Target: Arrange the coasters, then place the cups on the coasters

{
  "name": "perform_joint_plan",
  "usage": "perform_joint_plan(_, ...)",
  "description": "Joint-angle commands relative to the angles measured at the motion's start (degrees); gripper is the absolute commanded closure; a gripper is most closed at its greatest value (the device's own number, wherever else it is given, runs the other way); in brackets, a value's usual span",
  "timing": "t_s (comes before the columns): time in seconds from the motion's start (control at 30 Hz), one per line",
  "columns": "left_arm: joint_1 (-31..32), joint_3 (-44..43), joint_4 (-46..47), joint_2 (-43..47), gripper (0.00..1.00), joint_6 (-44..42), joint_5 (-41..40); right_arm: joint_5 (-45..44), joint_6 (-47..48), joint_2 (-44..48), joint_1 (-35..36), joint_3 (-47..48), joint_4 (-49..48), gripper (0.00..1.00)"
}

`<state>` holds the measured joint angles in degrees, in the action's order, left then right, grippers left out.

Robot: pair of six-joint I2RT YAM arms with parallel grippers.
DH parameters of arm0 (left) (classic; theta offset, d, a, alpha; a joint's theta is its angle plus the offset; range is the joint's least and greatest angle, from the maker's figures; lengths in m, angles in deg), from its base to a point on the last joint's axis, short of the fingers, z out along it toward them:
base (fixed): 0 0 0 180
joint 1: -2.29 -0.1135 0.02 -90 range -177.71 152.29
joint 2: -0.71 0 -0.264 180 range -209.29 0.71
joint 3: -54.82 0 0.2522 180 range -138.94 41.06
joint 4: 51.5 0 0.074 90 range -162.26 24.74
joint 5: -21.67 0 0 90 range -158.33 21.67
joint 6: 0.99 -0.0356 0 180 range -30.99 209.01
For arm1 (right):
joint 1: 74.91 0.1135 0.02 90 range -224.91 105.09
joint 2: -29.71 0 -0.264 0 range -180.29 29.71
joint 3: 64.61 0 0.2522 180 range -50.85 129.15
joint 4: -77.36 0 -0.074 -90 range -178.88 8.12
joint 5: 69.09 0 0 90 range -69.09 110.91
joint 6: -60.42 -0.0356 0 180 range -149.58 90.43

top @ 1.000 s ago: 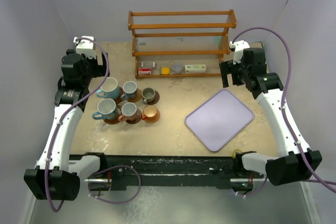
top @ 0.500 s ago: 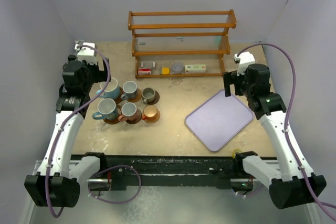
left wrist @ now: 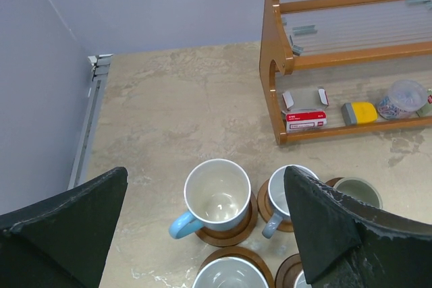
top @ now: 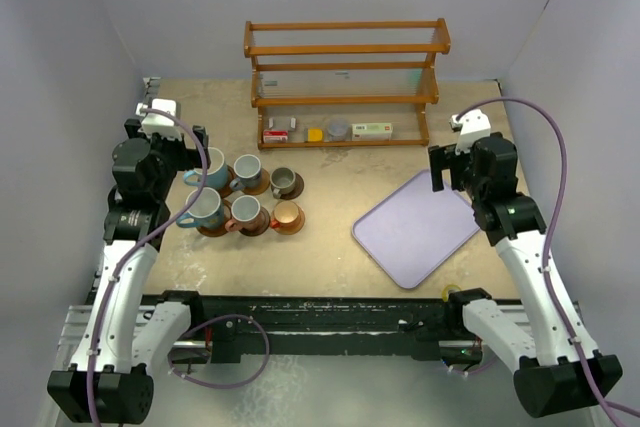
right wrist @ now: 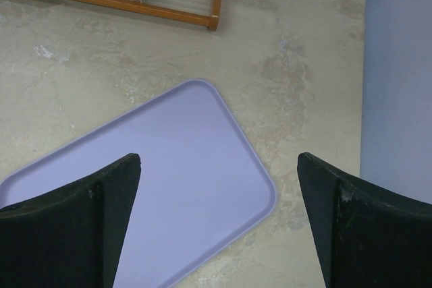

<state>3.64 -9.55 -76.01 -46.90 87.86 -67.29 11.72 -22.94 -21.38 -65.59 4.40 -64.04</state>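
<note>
Coasters [left wrist: 229, 235] mostly hide under the six cups [top: 246, 211], clustered at nine o'clock — my left wrist view crops the near row. Left gripper [left wrist: 206, 173] and right gripper [right wrist: 219, 160] gape wide, empty; both have drawn back toward six since a second ago.

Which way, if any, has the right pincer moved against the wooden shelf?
Yes. The right pincer has drawn away from the wooden shelf, back toward its own base, and is now above the lavender tray's far corner.
</note>
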Motion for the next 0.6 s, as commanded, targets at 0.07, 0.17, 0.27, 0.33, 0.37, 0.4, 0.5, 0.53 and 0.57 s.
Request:
perform_joint_plan(0.07,-0.3,0.8,4.5,0.4,0.05,-0.5,-2.0,-2.6,1.5,4.3,-1.1,-1.9,-3.5,0.00)
perform_joint_plan(0.17,-0.3,0.6,4.4,0.3,0.05,-0.5,-2.1,-2.4,1.7,6.2,-2.1,-2.4,-4.0,0.00)
perform_joint_plan(0.27,-0.5,0.6,4.0,0.6,0.05,-0.7,-2.8,-1.8,1.7,8.0,-3.0,-2.7,-4.5,0.00)
perform_joint_plan(0.33,-0.9,0.6,3.9,0.9,0.05,-0.7,-2.8,-1.7,1.6,9.0,-3.5,-2.7,-4.6,0.00)
perform_joint_plan(0.37,-1.1,0.6,4.0,1.1,0.05,-0.8,-2.6,-1.7,1.5,9.4,-3.5,-2.7,-4.5,0.00)
perform_joint_plan(0.4,-1.3,0.6,4.0,1.1,0.05,-0.8,-2.4,-1.7,1.4,9.8,-3.5,-2.7,-4.5,0.00)
perform_joint_plan(0.5,-1.9,0.3,3.5,1.0,0.05,-0.8,-1.6,-1.3,1.0,10.9,-3.6,-2.5,-4.4,0.00)
perform_joint_plan(0.53,-2.0,0.3,3.3,1.1,0.05,-0.9,-1.2,-1.6,1.0,11.2,-3.5,-2.7,-4.6,0.00)
perform_joint_plan(0.57,-2.2,0.1,3.2,1.1,0.05,-1.1,-1.2,-1.7,1.0,11.4,-3.6,-2.8,-5.0,0.00)
